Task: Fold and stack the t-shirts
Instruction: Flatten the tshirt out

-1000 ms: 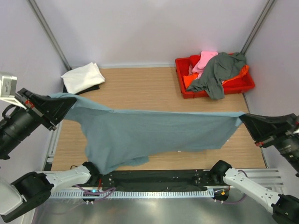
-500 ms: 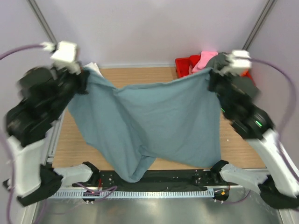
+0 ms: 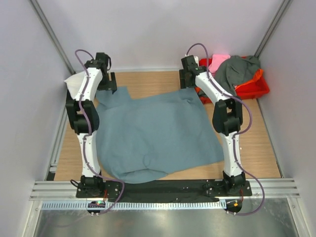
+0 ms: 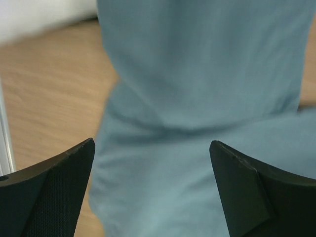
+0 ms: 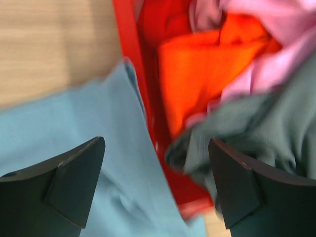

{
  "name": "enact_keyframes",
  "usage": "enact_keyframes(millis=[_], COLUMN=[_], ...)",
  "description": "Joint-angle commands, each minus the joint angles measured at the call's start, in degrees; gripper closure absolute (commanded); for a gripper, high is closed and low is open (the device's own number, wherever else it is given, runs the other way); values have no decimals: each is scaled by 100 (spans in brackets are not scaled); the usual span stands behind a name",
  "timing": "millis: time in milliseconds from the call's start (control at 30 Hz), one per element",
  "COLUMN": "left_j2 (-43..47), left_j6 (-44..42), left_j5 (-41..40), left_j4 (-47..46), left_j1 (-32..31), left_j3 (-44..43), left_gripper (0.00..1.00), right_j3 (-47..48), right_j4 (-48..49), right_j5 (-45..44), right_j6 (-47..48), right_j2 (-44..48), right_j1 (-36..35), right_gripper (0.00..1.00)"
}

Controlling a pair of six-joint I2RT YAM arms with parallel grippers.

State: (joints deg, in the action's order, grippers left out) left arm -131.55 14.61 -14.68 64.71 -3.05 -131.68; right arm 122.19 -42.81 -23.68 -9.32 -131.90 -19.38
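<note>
Jaws spread on both arms, holding nothing.
The blue-grey shirt (image 3: 158, 128) lies below the left gripper (image 4: 152, 143); its edge and the red crate (image 5: 131, 59) lie below the right gripper (image 5: 156, 142).

The left arm (image 3: 80, 116) and right arm (image 3: 226, 116) are formed of white links and black joints; lilac cables (image 3: 81, 50) are looped alongside; black bases (image 3: 94, 186) are bolted down; matte black wedge-shaped fingers (image 4: 49, 197) are seen.
</note>
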Motion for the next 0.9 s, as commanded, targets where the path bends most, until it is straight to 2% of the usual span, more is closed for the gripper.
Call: enact_keyframes(millis=[0, 33, 233, 267, 367, 433, 500, 633, 767, 800, 867], left_j2=[2596, 2877, 4416, 4636, 5182, 5253, 5157, 4780, 3842, 3656, 3330], left_j6=[314, 340, 630, 683, 762, 876, 1060, 1280, 1509, 1544, 1676], left_j5=[193, 228, 158, 193, 211, 342, 605, 993, 1046, 1037, 844], left_j4=[-1035, -1109, -1039, -1187, -1530, -1671, -1768, -2190, -2261, -2269, -2278], left_j1=[-310, -310, -319, -319, -319, -302, -188, -20, 155, 190, 226], left_j3=[1532, 1792, 3787, 4399, 5437, 5783, 6065, 6347, 5989, 5891, 5576], left_gripper=[0, 0, 0, 0, 0, 0, 0, 0, 0, 0, 0], right_j3=[-615, -1131, -2795, -2997, -3605, -3737, -3685, -3099, -1940, -1936, -1349], right_j4=[516, 623, 940, 1002, 1318, 1477, 1555, 1495, 1031, 933, 818], right_j5=[197, 284, 882, 1118, 1698, 2226, 2411, 2816, 2518, 2448, 2177], right_j6=[-236, -272, -518, -596, -702, -773, -825, -834, -747, -720, -676], right_j2=[1805, 2260, 3467, 3573, 3733, 3584, 3382, 2383, 1065, 1061, 474], right_j1=[-198, -207, -251, -251, -286, -321, -382, -435, -427, -427, -427], right_gripper=[6, 6, 5, 5, 6, 6, 7, 8, 9, 9, 9])
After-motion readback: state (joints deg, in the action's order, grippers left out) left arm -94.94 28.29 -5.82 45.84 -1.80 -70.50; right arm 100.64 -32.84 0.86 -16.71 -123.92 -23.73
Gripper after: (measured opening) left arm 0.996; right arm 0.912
